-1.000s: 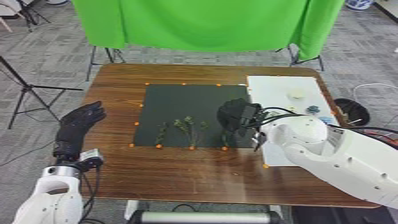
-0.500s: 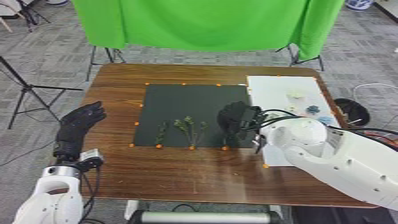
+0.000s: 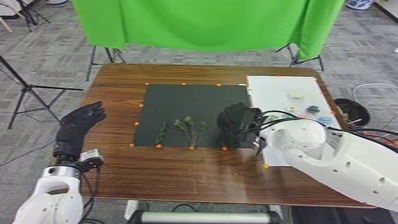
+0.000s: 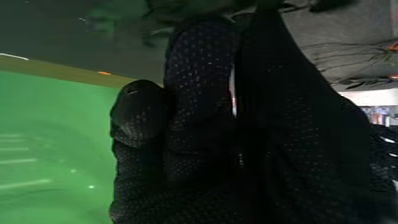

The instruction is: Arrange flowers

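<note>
Sprigs lie left of right robot hand, near it; cannot tell if clamped.

Backdrop: bright green cloth, hanging beyond the right hand!
Floor: mottled grey carpet out past the left hand!

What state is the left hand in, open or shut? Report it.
Open: the left hand has its fingers extended, not curled.
</note>
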`<action>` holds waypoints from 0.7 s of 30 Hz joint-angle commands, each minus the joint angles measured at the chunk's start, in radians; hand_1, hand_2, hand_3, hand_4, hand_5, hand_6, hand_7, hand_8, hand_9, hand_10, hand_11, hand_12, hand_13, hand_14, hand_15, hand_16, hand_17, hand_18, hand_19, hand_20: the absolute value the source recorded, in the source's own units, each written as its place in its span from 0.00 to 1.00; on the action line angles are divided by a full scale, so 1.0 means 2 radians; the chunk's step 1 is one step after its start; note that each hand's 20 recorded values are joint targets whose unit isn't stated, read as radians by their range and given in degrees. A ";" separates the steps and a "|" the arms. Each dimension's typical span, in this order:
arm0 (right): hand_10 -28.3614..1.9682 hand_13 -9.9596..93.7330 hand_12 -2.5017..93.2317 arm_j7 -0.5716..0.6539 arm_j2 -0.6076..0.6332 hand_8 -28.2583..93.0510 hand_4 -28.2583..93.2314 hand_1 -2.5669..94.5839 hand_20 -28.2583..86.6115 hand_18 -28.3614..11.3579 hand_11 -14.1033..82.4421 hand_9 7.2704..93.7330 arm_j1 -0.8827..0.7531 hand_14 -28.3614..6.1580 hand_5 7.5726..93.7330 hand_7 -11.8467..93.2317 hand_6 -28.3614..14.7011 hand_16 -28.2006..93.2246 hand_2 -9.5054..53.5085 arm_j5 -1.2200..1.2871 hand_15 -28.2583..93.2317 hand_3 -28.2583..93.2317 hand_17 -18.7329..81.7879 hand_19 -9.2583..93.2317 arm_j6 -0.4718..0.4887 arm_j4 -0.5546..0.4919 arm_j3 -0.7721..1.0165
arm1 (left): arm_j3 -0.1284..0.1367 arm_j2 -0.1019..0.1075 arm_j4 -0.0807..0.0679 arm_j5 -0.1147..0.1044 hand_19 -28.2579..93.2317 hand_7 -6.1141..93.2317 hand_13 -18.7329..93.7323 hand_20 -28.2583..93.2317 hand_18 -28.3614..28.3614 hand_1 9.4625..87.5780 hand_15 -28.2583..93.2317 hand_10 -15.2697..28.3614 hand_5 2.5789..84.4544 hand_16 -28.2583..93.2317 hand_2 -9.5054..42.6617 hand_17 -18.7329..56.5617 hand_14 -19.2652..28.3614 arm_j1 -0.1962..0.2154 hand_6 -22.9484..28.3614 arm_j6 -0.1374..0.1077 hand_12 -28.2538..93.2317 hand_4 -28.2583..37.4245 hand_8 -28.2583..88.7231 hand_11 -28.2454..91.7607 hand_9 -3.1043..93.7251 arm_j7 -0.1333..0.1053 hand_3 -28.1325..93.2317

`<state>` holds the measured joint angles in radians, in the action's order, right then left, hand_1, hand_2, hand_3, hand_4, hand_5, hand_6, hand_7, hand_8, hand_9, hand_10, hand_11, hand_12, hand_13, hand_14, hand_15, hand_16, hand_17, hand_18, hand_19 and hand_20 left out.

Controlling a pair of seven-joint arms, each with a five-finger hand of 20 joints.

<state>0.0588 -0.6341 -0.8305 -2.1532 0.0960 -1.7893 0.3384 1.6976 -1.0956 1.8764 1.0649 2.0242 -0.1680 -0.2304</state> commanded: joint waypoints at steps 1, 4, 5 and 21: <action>0.56 0.91 0.25 -0.003 0.004 0.26 0.12 0.57 0.65 0.52 0.29 0.72 0.006 0.76 0.62 0.43 0.79 0.54 0.00 -0.015 0.58 0.78 0.78 0.84 0.001 -0.003 -0.001 | -0.001 -0.003 -0.001 0.001 0.34 0.24 0.50 0.41 0.74 0.23 0.44 0.65 0.58 0.24 0.02 0.34 0.75 0.004 0.49 0.005 0.32 0.12 0.17 0.39 0.51 0.003 0.81; 0.55 0.90 0.22 -0.003 0.006 0.25 0.11 0.56 0.64 0.51 0.29 0.71 0.007 0.77 0.61 0.42 0.80 0.55 0.00 -0.016 0.58 0.79 0.78 0.84 -0.002 -0.004 -0.002 | 0.000 -0.003 -0.001 0.000 0.34 0.24 0.50 0.41 0.74 0.23 0.44 0.65 0.58 0.24 0.02 0.34 0.75 0.005 0.49 0.005 0.32 0.13 0.17 0.39 0.51 0.002 0.81; 0.55 0.90 0.22 -0.003 0.006 0.25 0.11 0.56 0.64 0.51 0.29 0.70 0.007 0.77 0.61 0.42 0.80 0.55 0.00 -0.016 0.58 0.79 0.78 0.84 -0.003 -0.005 0.000 | 0.000 -0.003 -0.001 0.000 0.34 0.24 0.50 0.41 0.74 0.23 0.44 0.65 0.58 0.24 0.02 0.34 0.75 0.005 0.49 0.004 0.32 0.13 0.17 0.39 0.51 0.002 0.81; 0.54 0.89 0.22 0.029 0.020 0.26 0.11 0.49 0.64 0.49 0.28 0.68 -0.070 0.74 0.62 0.40 0.80 0.51 0.00 0.036 0.59 0.80 0.76 0.85 -0.063 -0.074 0.158 | -0.001 -0.004 -0.001 0.000 0.34 0.24 0.50 0.40 0.74 0.24 0.44 0.65 0.58 0.24 0.02 0.34 0.75 0.003 0.48 0.003 0.32 0.12 0.17 0.39 0.52 -0.002 0.81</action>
<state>0.0626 -0.6257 -0.9040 -2.1166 0.0645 -1.8612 0.5118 1.6961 -1.0968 1.8761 1.0651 2.0237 -0.1672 -0.2318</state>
